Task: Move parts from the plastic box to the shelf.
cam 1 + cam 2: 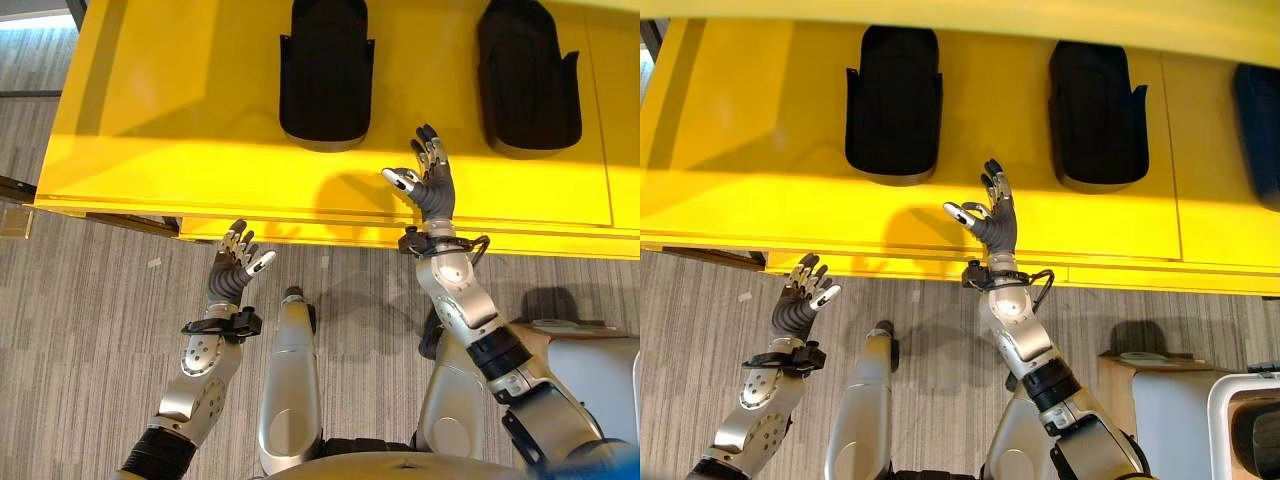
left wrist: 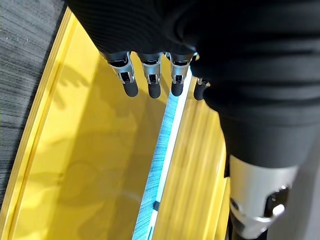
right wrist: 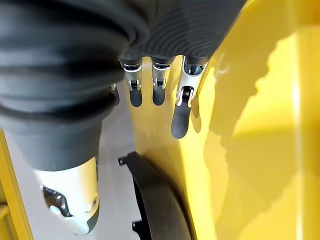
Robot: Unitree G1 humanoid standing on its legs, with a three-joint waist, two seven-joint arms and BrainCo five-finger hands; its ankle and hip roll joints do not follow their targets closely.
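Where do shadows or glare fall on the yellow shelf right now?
Left eye view: right hand casts a soft shadow on the yellow shelf just to its left, the black parts shade the surface beneath them. Left wrist view: a bright strip of floor shows between panels. Right wrist view: a hard-edged shadow.

grey carpet floor; white bin at right.

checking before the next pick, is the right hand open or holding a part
Open and empty: the right hand hangs over the yellow shelf with fingers spread and nothing between them; the nearest black part lies beyond it.
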